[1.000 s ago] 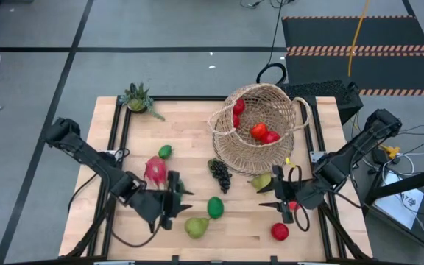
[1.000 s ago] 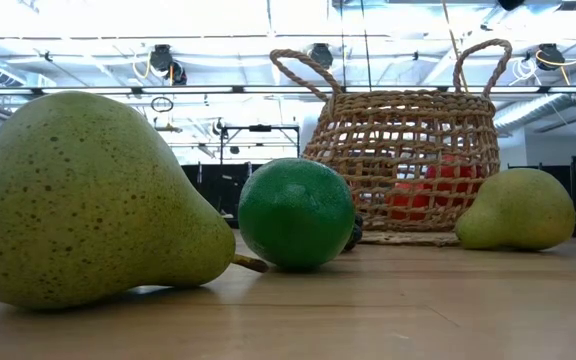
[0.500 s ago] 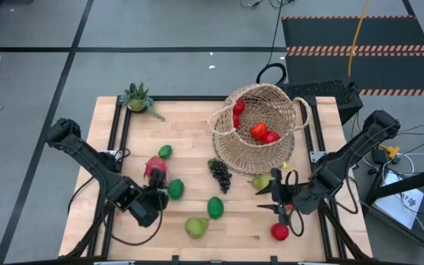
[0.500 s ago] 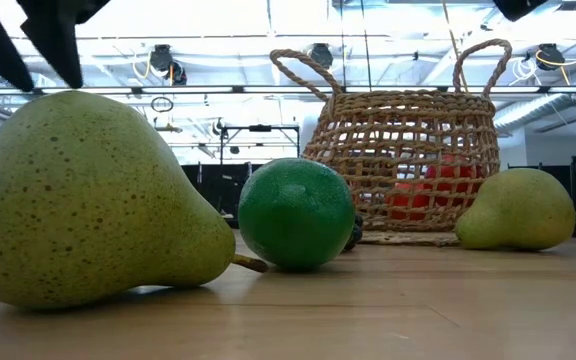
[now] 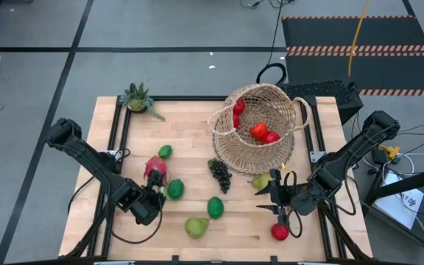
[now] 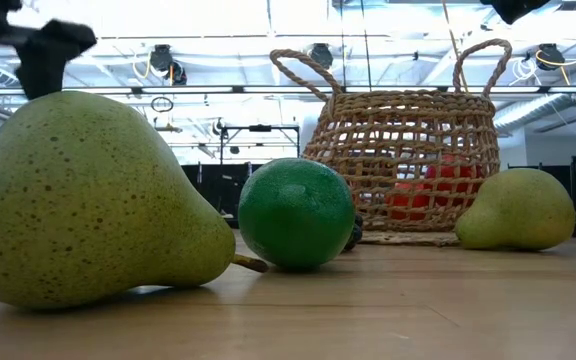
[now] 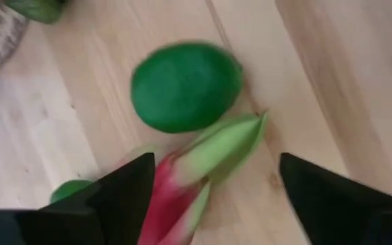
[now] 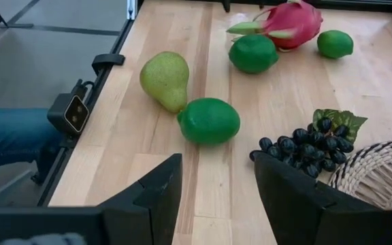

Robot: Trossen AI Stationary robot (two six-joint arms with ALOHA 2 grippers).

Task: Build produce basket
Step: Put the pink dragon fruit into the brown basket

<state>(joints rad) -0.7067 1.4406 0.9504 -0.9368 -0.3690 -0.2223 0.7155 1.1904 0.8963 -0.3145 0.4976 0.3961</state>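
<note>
Since the earlier frame, we are noting that the left gripper (image 5: 153, 197) has drawn back toward the dragon fruit (image 5: 155, 168), while the lime beside it (image 5: 174, 189) has come to sit just past its fingertips. In the left wrist view we are seeing the left gripper's fingers (image 7: 124, 190) spread wide, with a pink and green leaf tip of the dragon fruit (image 7: 203, 163) lying between them and the lime (image 7: 184, 86) just beyond; nothing is gripped. We are recording the right gripper (image 5: 280, 197) hovering at the right front of the table, its fingers (image 8: 156, 187) standing open and empty, with a pear (image 5: 260, 181) just beside it and a red apple (image 5: 279, 232) nearer the front edge. The basket (image 5: 260, 126) is standing at the far right of the table with several red pieces (image 5: 260, 132) inside. We are finding the grapes (image 5: 220, 174) just beside its near wall, and a second lime (image 5: 215, 207), a second pear (image 5: 196, 227) and a small lime (image 5: 165, 152) lying loose on the wooden table (image 5: 190, 129). A potted plant (image 5: 138, 99) is standing at the far left corner. Grey floor with dark tape lines is surrounding the table.
</note>
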